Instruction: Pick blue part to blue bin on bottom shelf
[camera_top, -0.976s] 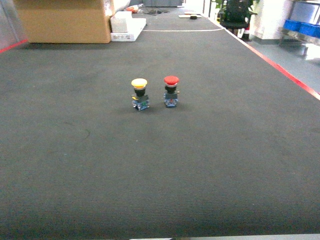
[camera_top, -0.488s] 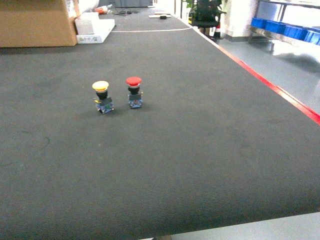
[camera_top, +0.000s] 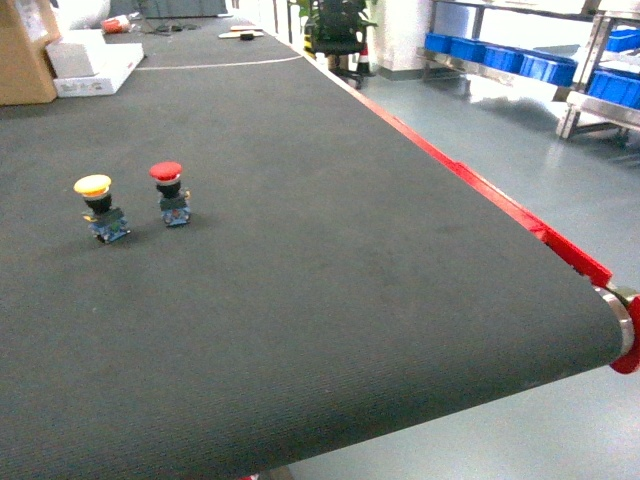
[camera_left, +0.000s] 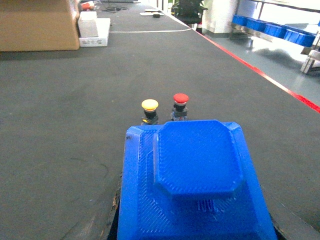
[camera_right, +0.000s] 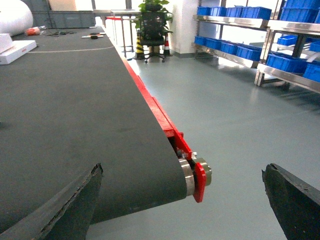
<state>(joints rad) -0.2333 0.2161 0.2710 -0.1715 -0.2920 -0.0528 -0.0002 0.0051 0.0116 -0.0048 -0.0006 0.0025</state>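
Note:
The blue part (camera_left: 195, 180), a boxy block with a raised octagonal top, fills the bottom of the left wrist view. My left gripper (camera_left: 195, 227) is shut on it, and only dark finger edges show at its sides. It hangs well above the dark belt (camera_left: 75, 125). My right gripper (camera_right: 182, 200) is open with nothing between its fingers (camera_right: 75, 205), above the belt's end roller (camera_right: 192, 172) and the floor. Several blue bins (camera_top: 520, 62) stand on a low steel shelf (camera_top: 470, 70) far right; I cannot tell which is the task's bin. Neither gripper shows in the head view.
A yellow push-button (camera_top: 98, 205) and a red push-button (camera_top: 170, 192) stand on the belt. A red rail (camera_top: 480, 190) lines its right side. A cardboard box (camera_left: 35, 25), a white box (camera_top: 95, 65) and a chair (camera_top: 335, 30) stand at the far end.
The head view has swung to the right: the two push-buttons slid toward the left of the picture, and the belt's right end and the racks with blue bins came into sight.

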